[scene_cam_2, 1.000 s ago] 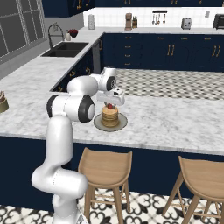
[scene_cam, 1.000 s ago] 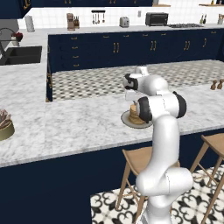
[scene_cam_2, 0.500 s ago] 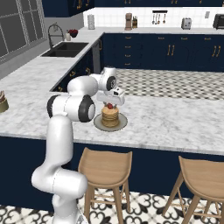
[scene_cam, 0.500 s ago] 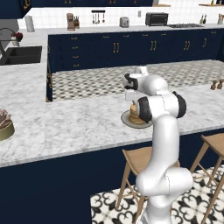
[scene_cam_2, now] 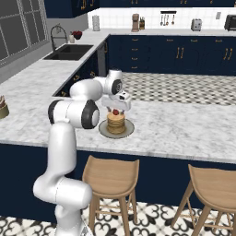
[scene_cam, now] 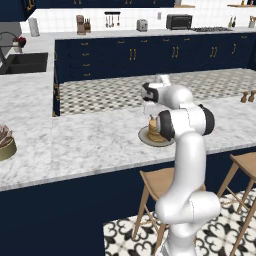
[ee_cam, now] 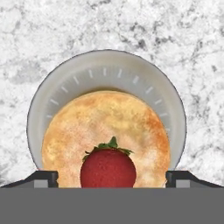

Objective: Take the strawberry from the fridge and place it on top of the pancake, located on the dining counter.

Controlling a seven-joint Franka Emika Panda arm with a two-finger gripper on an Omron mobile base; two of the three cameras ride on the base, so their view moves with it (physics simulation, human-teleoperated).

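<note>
One strawberry (ee_cam: pixel 108 167) on pancake (ee_cam: pixel 105 131) between spread tool (ee_cam: pixel 112 177) fingers (untouched).

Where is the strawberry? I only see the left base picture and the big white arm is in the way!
Observer: The strawberry sits on top of the pancake, seen in the hand view.
Operator: Is the robot squeezing it?
Observer: No. The gripper is open; its finger tips stand wide apart, clear of the fruit on both sides.
Operator: Is the pancake on something?
Observer: Yes, a round grey plate on the marble dining counter.
Operator: Is the pancake in the middle?
Observer: In the hand view it sits toward one side of the plate, leaving a wide bare crescent.
</note>
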